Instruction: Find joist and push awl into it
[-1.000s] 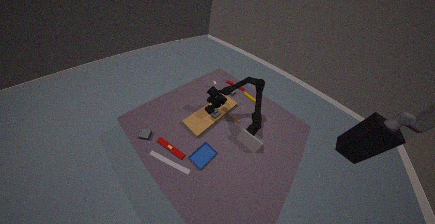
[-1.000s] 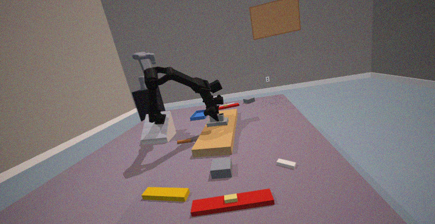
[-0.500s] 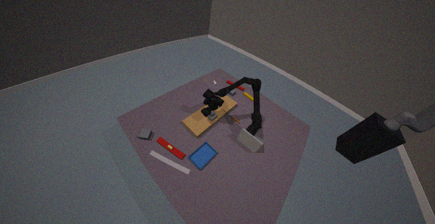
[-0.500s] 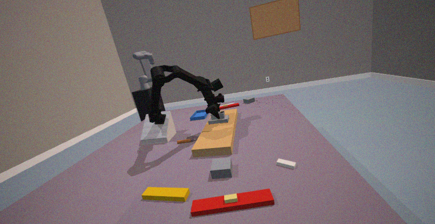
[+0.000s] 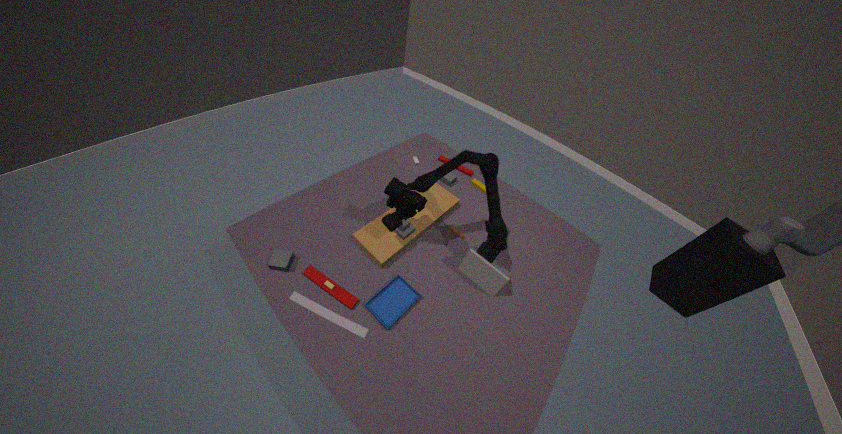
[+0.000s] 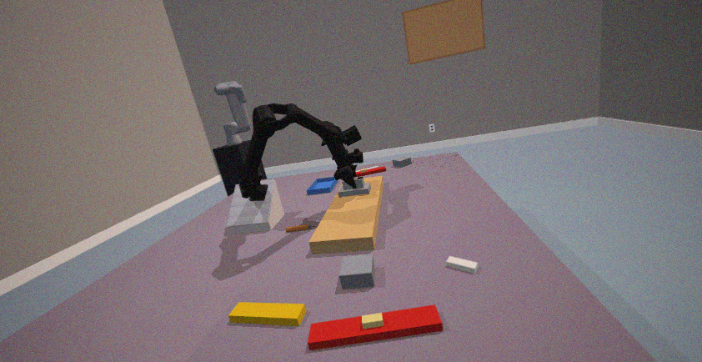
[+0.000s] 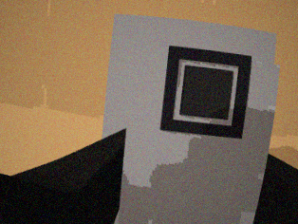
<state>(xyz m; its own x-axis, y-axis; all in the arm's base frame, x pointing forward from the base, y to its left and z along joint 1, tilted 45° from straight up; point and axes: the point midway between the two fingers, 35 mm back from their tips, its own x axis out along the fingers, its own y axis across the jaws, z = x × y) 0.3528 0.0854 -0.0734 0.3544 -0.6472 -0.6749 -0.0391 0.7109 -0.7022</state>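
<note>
My gripper (image 5: 404, 222) (image 6: 353, 181) is shut on the grey stud finder (image 5: 405, 232) (image 6: 354, 191) (image 7: 142, 85), low over the wooden floor panel (image 5: 380, 249) (image 6: 346, 222) (image 7: 47, 66). The stud finder appears to rest flat on the panel, towards the end nearer the tray. Its black-framed square display (image 7: 207, 92) looks dark in the wrist view. The blue tray (image 5: 393, 302) (image 6: 321, 185) holds nothing. The awl, with its orange handle (image 5: 456, 231) (image 6: 297, 228), lies on the mat beside the panel, on the arm-base side. The joist is hidden. I see no hole in the visible panel surface.
Two grey blocks (image 5: 281, 259) (image 6: 357, 272), two red levels (image 5: 341, 295) (image 6: 412, 320), a yellow bar (image 5: 478, 184) (image 6: 268, 313), a small white block (image 5: 415, 160) (image 6: 461, 263) and a long white strip (image 5: 328, 315) lie around the panel. The arm stands on a pale sloped base (image 5: 483, 276) (image 6: 248, 217).
</note>
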